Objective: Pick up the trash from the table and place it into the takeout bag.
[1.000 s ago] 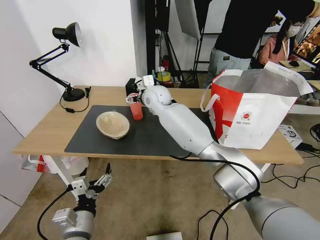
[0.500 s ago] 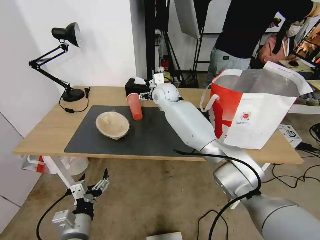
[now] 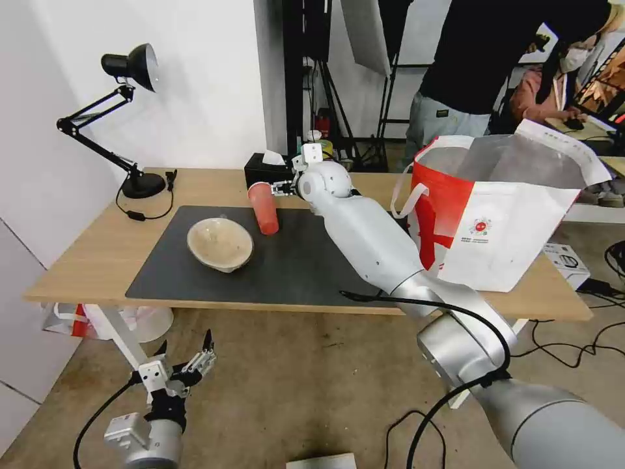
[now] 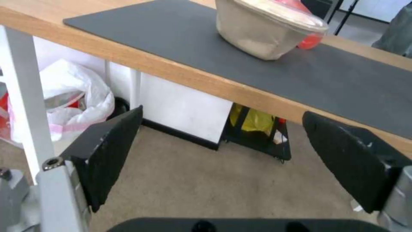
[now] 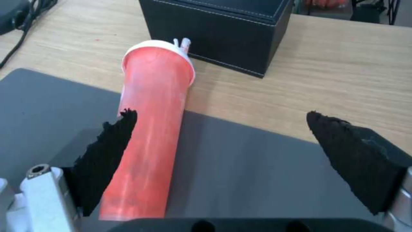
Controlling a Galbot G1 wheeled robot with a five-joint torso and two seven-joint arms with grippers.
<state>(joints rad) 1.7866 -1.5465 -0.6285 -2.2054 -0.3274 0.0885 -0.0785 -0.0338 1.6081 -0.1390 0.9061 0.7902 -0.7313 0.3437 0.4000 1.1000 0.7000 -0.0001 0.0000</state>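
Red cup [image 3: 263, 208] with its white lid lies on its side across the far edge of the dark grey mat [image 3: 293, 260], its lidded end toward the black tissue box [image 3: 259, 172] on the light-wood table [image 3: 91, 254]. The right gripper [image 3: 281, 189] sits just beside the cup's lidded end, its arm stretched out long across the mat. Seen from that wrist, the jaws are spread wide and hold nothing: the cup [image 5: 150, 129] runs along the inside of one black pad [image 5: 107, 154], at or very near touching it, while the other pad stands well apart over bare mat. So the cup lies off to one side of the gap, not centred in it.

Nearer the front of the mat rests the beige paper bowl [image 3: 220, 243], near the cup but apart from it. The takeout bag [image 3: 495, 221], white with red panels and foil lining, stands open-mouthed on the table's right end.

The left gripper [image 3: 189, 361] is held at about table-top height in front of the table's front edge, above the floor, jaws spread and empty; from its wrist the bowl [image 4: 266, 32] shows above on the mat.
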